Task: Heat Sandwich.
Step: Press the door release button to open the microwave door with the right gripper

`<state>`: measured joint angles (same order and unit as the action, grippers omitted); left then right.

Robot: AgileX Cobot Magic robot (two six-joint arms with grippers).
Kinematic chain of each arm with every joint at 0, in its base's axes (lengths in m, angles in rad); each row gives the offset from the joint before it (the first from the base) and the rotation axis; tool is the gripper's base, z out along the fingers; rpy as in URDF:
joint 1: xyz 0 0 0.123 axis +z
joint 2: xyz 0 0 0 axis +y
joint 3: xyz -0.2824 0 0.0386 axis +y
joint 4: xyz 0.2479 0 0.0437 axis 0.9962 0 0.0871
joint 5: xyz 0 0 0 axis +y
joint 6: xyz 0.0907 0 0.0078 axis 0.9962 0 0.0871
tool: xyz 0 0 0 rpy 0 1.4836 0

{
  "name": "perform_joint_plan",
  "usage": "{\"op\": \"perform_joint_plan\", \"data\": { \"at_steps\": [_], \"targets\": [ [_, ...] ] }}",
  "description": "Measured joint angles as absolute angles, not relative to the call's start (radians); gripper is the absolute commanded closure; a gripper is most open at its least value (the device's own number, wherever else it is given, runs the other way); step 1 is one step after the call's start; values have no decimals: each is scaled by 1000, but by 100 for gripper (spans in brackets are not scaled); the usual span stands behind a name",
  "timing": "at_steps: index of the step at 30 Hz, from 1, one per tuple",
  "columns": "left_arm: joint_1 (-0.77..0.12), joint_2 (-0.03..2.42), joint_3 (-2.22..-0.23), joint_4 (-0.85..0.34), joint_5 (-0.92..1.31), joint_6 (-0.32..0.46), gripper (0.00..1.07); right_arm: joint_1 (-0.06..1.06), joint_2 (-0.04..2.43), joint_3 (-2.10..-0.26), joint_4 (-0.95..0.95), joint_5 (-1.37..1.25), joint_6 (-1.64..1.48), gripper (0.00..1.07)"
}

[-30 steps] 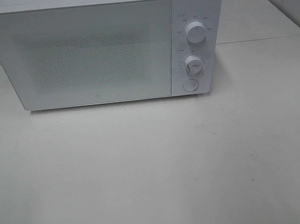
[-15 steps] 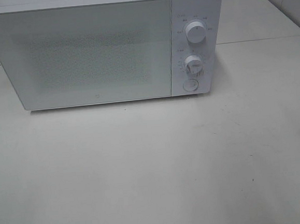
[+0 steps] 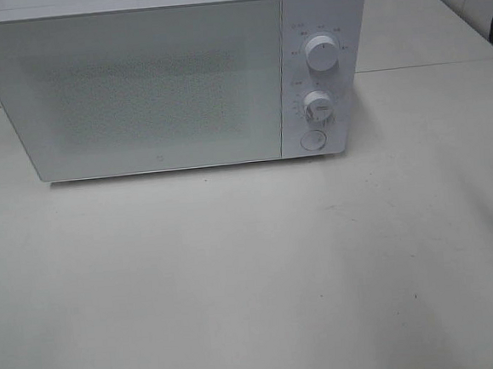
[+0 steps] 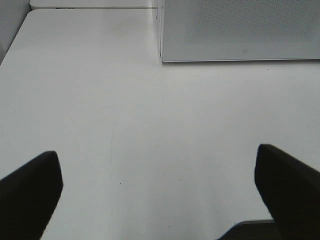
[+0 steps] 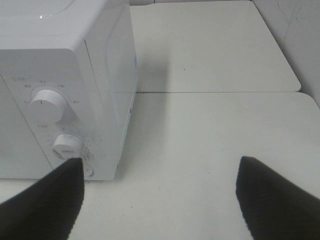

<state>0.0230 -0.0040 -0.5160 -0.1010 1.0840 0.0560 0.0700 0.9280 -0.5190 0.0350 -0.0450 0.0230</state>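
Seeing no sandwich in any view, so cannot tell where it sits. Left pincer (image 4: pixel 156 150) is released, jaws spread wide over bare counter (image 4: pixel 150 115), nothing between them. Microwave (image 4: pixel 240 30) stands well ahead of it, door (image 3: pixel 137 90) shut and frosted. Right pincer (image 5: pixel 160 160) is also released and empty, hovering above the counter. Ahead of it is the microwave's control end: upper dial (image 5: pixel 48 105), lower dial (image 5: pixel 67 146) near one finger (image 5: pixel 45 205), round button (image 5: pixel 88 170) partly hidden behind that finger's tip.
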Motion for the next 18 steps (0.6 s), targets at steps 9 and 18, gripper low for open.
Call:
{"op": "perform_joint_plan", "data": {
  "at_steps": [9,18],
  "targets": [
    [23,-4,-516,-101,1084,56,9,70,1117,-474,35,-351,26,31],
    [23,-4,-516,-101,1084,56,9,117,1236,-369,170,-604,-65,31]
  ]
}}
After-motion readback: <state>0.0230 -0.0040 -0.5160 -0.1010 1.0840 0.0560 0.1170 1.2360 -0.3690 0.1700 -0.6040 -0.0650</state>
